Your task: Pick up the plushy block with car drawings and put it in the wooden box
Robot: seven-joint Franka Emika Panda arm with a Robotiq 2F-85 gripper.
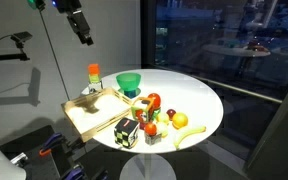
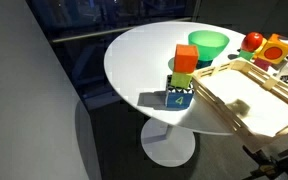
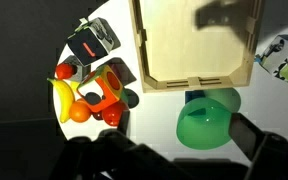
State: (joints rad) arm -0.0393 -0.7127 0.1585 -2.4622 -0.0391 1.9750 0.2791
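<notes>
The plushy block [image 1: 144, 107] stands on the round white table among fruit, next to the green bowl. In the wrist view [image 3: 106, 88] it looks orange-red with coloured drawings, and it also shows in an exterior view [image 2: 276, 50]. The wooden box [image 1: 92, 112] is a wide, shallow, empty tray at the table's edge, seen in the wrist view [image 3: 149, 60] and an exterior view [image 2: 252, 108]. My gripper [image 1: 81, 28] hangs high above the table, well away from the block. In the wrist view [image 3: 182, 140] its fingers are spread wide and empty, over the green bowl.
A green bowl [image 3: 206, 120] sits by the box's end. A black-and-white cube [image 3: 92, 42], a banana [image 3: 62, 98], an orange and red fruit [image 1: 154, 100] crowd round the plushy block. A stack of coloured blocks [image 2: 181, 75] stands by the box.
</notes>
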